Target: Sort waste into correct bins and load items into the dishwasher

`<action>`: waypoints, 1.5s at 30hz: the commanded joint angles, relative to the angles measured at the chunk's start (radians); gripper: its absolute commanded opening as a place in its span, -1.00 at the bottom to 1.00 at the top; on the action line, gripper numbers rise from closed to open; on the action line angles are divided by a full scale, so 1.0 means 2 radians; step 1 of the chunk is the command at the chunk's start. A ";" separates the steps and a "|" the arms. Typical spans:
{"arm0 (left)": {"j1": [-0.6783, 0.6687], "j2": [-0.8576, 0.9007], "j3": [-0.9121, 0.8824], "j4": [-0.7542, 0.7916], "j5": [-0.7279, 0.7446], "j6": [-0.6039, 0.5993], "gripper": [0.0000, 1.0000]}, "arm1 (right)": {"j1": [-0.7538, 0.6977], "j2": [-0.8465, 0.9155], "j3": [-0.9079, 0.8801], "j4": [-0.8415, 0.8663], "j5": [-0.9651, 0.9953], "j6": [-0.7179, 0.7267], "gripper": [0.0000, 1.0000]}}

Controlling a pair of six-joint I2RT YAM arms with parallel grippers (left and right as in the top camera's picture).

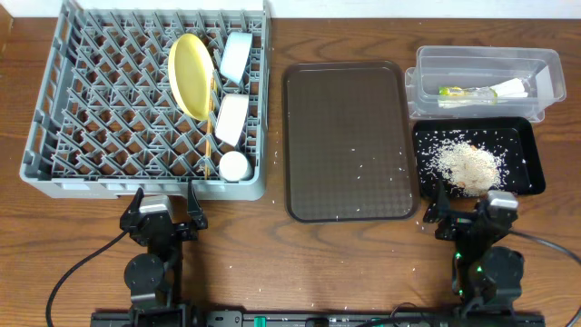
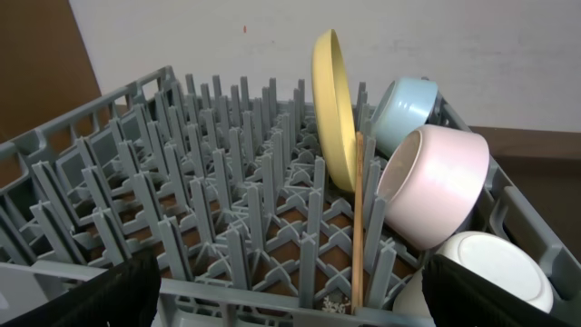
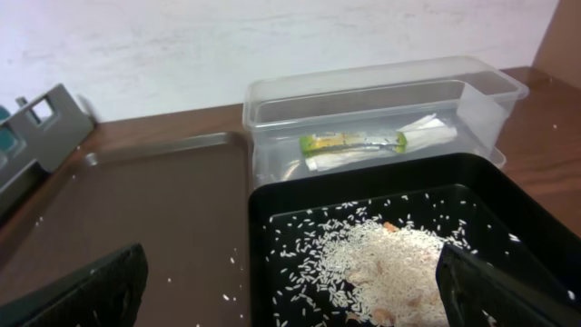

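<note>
Left end effector (image 2: pixel 292 263): jaws wide, holding nothing. It sits just short of the near wall of the grey dish rack (image 1: pixel 54 118), at the desk (image 1: pixel 272 263) edge. Right end effector (image 3: pixel 290 254): also wide and empty, at the near edge of the black tray (image 1: pixel 534 173).

Rack, right-hand side:
- yellow plate (image 1: pixel 189 74) standing on edge between pegs
- pale blue bowl (image 1: pixel 235 56) on its side behind the plate, at the far right corner
- pale pink bowl (image 1: pixel 232 118) on its side, nearer than the blue one
- white cup (image 1: pixel 234 165) at the near right corner
- chopsticks (image 1: pixel 208 145) lying along the pegs, just left of the pink bowl and cup

Brown serving tray (image 1: pixel 345 136) lies flat between the rack and the bins, with a few loose grains on it.

Clear tub (image 1: pixel 547 77), far right, holds the yellow-green wrapper (image 1: pixel 472 91) with its white paper. The black tray, just in front of the tub, holds a heap of rice scraps (image 1: pixel 467 163) with more grains spread around it. Some stray grains lie on the desk near both trays.
</note>
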 commanded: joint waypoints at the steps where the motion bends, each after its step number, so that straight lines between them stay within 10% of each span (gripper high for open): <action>1: 0.002 -0.003 -0.008 -0.019 -0.008 0.003 0.87 | 0.013 -0.041 -0.031 0.002 -0.013 -0.044 0.99; 45: 0.002 -0.003 -0.008 -0.019 -0.008 0.003 0.87 | 0.015 -0.067 -0.060 0.046 -0.033 -0.061 0.99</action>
